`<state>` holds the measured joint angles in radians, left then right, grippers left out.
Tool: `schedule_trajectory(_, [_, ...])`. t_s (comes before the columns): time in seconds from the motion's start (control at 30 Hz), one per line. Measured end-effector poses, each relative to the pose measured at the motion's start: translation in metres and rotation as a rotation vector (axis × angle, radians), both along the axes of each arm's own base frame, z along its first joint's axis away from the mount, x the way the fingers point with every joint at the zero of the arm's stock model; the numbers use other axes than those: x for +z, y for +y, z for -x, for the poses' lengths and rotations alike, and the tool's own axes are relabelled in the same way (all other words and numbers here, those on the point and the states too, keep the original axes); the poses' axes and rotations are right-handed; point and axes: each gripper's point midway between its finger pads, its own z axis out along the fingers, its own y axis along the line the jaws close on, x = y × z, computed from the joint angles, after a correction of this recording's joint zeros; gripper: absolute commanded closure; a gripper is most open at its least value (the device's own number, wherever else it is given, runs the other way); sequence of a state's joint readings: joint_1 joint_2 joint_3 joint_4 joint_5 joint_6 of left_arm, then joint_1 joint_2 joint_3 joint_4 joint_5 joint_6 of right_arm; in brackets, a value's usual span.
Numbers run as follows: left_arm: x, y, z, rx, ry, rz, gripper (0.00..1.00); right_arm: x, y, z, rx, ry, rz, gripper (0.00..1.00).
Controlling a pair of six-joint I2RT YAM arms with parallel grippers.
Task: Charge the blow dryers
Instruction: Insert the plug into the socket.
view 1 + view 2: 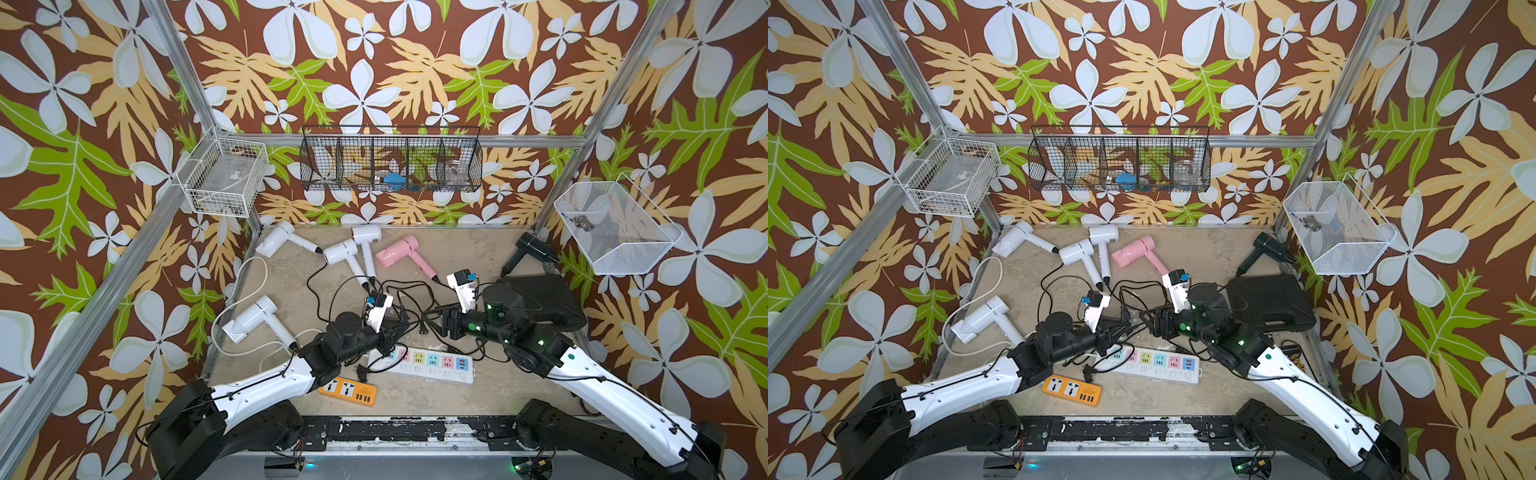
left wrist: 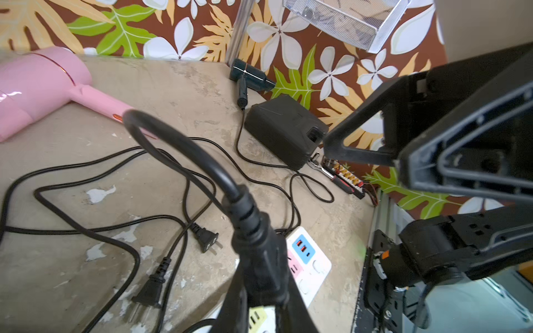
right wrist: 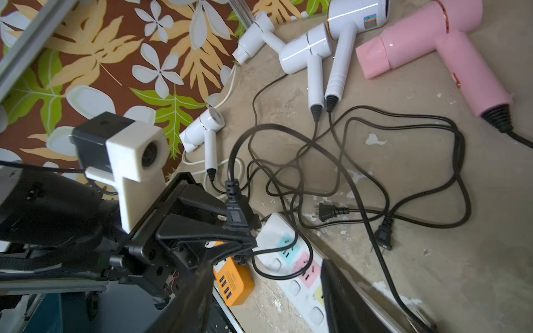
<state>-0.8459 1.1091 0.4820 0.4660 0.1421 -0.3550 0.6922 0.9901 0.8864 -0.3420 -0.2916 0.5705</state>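
Mottled beige tabletop (image 1: 436, 395) under tangled cords. The left gripper (image 3: 245, 227) is clenched on a black plug (image 3: 235, 214), and the right gripper (image 1: 434, 323) is spread, empty, just beside it. Best to square the prongs over a free socket of the white power strip (image 1: 424, 361) and press straight down. The blow dryers (image 1: 345, 251) lie along the far side.

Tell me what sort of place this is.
Probably a staged robot test cell, not a real room: floral wallpaper on an aluminium frame, a left arm and right arm mounted at the table front, a wire basket hung behind.
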Motion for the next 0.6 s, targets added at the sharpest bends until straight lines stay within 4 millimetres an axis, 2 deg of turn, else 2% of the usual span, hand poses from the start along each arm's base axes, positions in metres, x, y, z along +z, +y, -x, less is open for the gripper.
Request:
schedule_trajectory(0.2, [-0.005,-0.009,0.003,0.015,-0.052,-0.089,1.0,-0.02,0.002,0.005,0.052,0.073,0.101,0.45])
schedule_trajectory(0.6, [-0.026,-0.041,0.019,-0.036,-0.105,-0.248,1.0,-0.036,0.009,0.01,0.123,0.133,0.152,0.58])
